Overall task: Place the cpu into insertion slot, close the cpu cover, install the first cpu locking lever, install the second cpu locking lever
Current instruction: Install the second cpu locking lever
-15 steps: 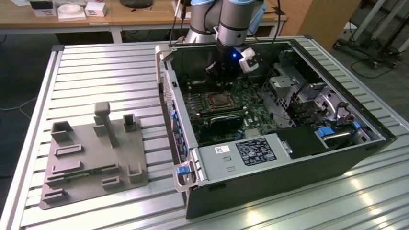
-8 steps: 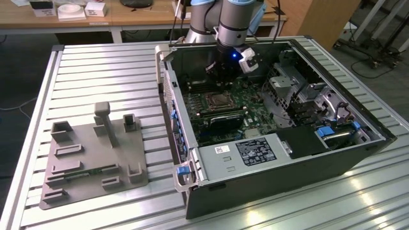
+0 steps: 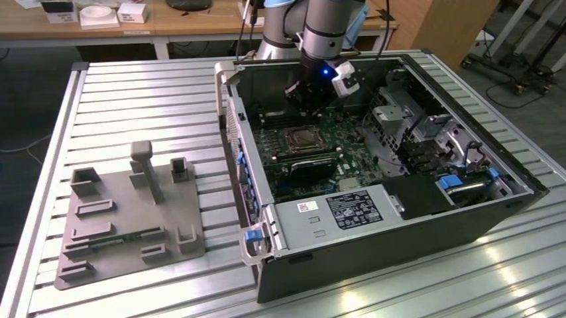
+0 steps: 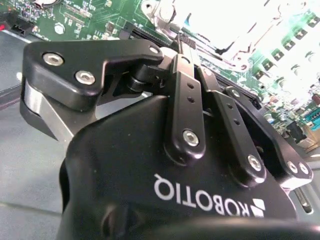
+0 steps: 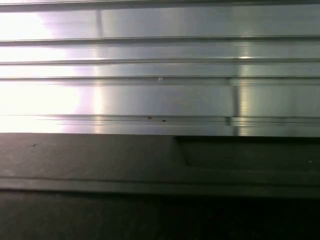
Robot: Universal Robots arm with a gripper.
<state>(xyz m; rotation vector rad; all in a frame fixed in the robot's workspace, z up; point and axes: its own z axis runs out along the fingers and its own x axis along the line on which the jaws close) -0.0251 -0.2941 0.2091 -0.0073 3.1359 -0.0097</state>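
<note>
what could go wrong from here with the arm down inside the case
The tool hangs low inside the computer case, close above the green motherboard just beyond the insertion slot. A small sideways slip might knock board parts or the case wall. Glare washes out the socket in the second wrist view, so alignment may be hard to judge.

Ribbed metal table (image 3: 132, 93); wooden desk (image 3: 177, 23) behind; dark floor (image 3: 26, 99).

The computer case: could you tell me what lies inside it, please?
Inside the computer case: green motherboard, insertion slot, and the end effector above. Whether a cpu sits there is unclear.
</note>
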